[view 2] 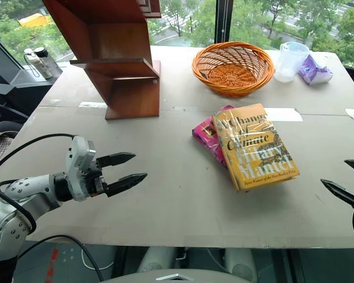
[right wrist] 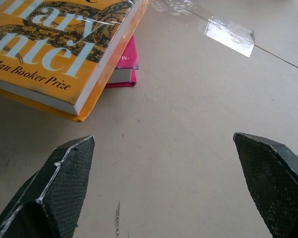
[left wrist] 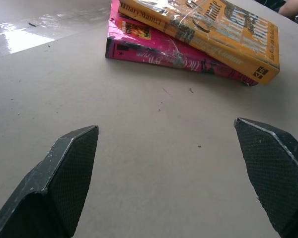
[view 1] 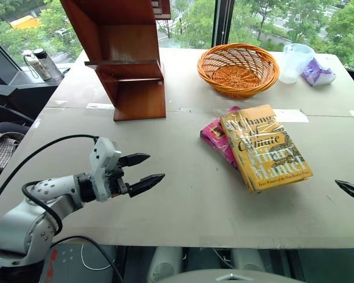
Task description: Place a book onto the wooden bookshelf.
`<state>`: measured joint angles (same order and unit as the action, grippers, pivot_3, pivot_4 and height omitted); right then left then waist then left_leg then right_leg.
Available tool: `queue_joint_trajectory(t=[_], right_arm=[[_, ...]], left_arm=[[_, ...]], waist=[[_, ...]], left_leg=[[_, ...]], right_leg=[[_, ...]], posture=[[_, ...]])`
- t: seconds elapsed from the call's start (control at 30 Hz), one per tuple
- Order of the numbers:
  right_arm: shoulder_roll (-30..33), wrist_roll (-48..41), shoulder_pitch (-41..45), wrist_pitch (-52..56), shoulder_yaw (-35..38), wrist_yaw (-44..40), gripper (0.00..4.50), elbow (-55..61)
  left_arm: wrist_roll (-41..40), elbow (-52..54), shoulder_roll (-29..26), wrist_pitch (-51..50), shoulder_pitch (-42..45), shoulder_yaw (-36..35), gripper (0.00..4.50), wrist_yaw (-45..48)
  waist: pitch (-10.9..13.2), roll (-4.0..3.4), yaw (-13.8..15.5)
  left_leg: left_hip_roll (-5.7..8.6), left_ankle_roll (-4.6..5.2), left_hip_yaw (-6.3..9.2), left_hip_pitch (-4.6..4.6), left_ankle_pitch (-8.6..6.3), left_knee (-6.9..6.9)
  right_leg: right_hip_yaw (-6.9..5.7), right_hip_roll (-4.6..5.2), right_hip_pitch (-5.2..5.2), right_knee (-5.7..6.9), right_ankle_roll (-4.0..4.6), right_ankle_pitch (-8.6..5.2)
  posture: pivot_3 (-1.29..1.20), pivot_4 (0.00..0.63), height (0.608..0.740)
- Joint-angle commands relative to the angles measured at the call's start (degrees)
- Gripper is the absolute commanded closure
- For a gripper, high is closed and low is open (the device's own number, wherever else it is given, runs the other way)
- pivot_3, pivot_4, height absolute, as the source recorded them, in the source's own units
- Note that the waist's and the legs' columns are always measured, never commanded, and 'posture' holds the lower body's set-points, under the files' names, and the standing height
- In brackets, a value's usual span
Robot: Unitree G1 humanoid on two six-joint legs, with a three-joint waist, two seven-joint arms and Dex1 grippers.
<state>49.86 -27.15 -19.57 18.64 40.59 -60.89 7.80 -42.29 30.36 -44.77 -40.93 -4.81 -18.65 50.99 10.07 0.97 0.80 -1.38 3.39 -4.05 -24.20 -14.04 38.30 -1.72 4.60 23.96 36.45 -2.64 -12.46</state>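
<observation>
Silver-grey left arm (view 1: 29,206) with looping black cables, white wrist block, black textured pincer (view 1: 143,171).

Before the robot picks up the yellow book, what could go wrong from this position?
1. The yellow Hilary Mantel book lies partly on the magenta-pink book, so a grasp may drag or lift both.
2. Its glossy plastic cover may slip between the fingers.
3. Both end effectors, left and right, are open and apart from the book; the wooden bookshelf stands far back on the table, a long carry.
</observation>
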Motion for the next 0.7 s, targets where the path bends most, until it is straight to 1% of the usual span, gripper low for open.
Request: queue_joint_trajectory(t=[0.03,0.1,0.23,0.27,0.3,0.37,0.43,0.47,0.5,0.63,0.67,0.7], right_arm=[[0.43,-0.21,1.58,-0.61,1.74,1.84,0.07,1.78],[0.31,-0.52,4.62,1.43,0.37,5.94,0.07,4.84],[-0.30,-5.49,11.62,11.30,-2.21,13.31,0.07,10.72],[-0.37,-5.32,13.44,13.71,-3.29,16.20,0.07,12.09],[0.26,-3.46,14.71,15.95,-4.76,19.29,0.07,13.39],[1.58,-1.16,17.15,21.11,-7.44,23.94,0.07,14.69],[3.03,-1.58,21.52,27.20,-10.07,26.80,0.58,13.86],[4.07,-1.31,24.85,29.98,-12.59,28.07,0.98,13.28],[5.03,-0.49,27.73,31.88,-15.28,29.01,1.20,12.63],[7.01,3.39,36.85,35.67,-25.18,30.76,3.14,8.90],[7.29,4.54,39.05,36.01,-27.61,30.91,3.47,7.58],[7.51,5.73,41.06,36.26,-29.89,30.96,3.98,6.27]], left_arm=[[-1.86,1.27,-0.50,0.38,2.03,-1.15,0.00,-0.41],[-3.13,1.87,-0.30,-0.18,4.84,-0.19,0.00,-1.02],[-4.51,2.15,-0.38,-0.59,8.82,1.68,0.00,-0.93],[-4.92,2.38,-0.52,-0.78,9.60,2.20,0.00,-0.74],[-5.73,2.63,-0.59,-1.26,10.42,2.59,0.00,-0.54],[-7.63,3.09,-0.65,-2.32,12.18,3.01,0.00,-0.70],[-8.46,3.79,-1.24,-2.33,13.70,3.82,0.00,0.01],[-8.58,4.43,-1.86,-2.01,14.28,4.31,0.00,0.94],[-8.78,4.91,-2.35,-1.86,14.75,4.70,0.00,1.62],[-9.99,5.93,-3.02,-2.05,17.03,5.77,0.00,1.79],[-10.37,6.23,-3.03,-2.25,17.58,5.95,0.00,1.47],[-10.69,6.51,-3.06,-2.42,17.93,6.06,0.00,1.21]], waist=[[0.00,0.00,0.00],[0.01,0.00,0.01],[0.00,-0.02,-0.12],[0.00,-0.01,-0.17],[0.00,-0.01,-0.13],[0.00,-0.01,0.05],[0.00,-0.01,0.14],[0.00,-0.01,0.12],[0.01,-0.01,0.02],[0.01,-0.01,-0.06],[0.01,-0.01,-0.08],[0.02,-0.01,-0.09]], left_leg=[[0.00,0.00,0.00,0.00,0.00,0.00],[0.00,0.00,0.00,0.00,0.00,0.00],[0.00,0.00,-0.01,0.07,0.01,0.02],[0.00,0.01,-0.02,0.07,0.01,0.01],[-0.01,0.19,-0.03,0.07,0.12,0.00],[0.00,0.24,-0.03,-0.02,0.15,-0.01],[0.03,0.24,-0.01,-0.25,0.17,0.02],[0.07,0.23,-0.01,-0.38,0.19,0.04],[0.09,0.21,-0.02,-0.44,0.21,0.07],[0.12,0.25,-0.08,-0.43,0.19,0.11],[0.11,0.25,-0.08,-0.44,0.19,0.11],[0.10,0.25,-0.07,-0.43,0.20,0.12]], right_leg=[[0.00,0.00,0.00,0.00,0.00,0.00],[-0.01,-0.01,0.00,0.00,-0.01,0.00],[-0.05,-0.04,-0.03,0.04,-0.04,-0.01],[-0.05,-0.05,-0.03,0.04,0.01,0.02],[-0.06,-0.08,-0.02,0.05,0.02,0.02],[-0.06,-0.07,0.05,0.04,0.03,0.02],[-0.12,-0.06,0.20,0.04,0.03,0.02],[-0.17,-0.08,0.29,0.04,0.03,0.03],[-0.21,-0.14,0.34,0.04,0.02,0.03],[-0.19,-0.28,0.34,0.03,0.01,0.03],[-0.18,-0.32,0.35,0.04,0.01,0.03],[-0.18,-0.36,0.35,0.04,0.01,0.03]], posture=[[0.00,0.150,0.733],[0.00,0.150,0.733],[0.00,0.150,0.733],[0.00,0.150,0.733],[0.00,0.150,0.733],[0.00,0.150,0.733],[0.00,0.150,0.733],[0.00,0.150,0.733],[0.00,0.150,0.733],[0.00,0.150,0.733],[0.00,0.150,0.733],[0.00,0.150,0.733]])
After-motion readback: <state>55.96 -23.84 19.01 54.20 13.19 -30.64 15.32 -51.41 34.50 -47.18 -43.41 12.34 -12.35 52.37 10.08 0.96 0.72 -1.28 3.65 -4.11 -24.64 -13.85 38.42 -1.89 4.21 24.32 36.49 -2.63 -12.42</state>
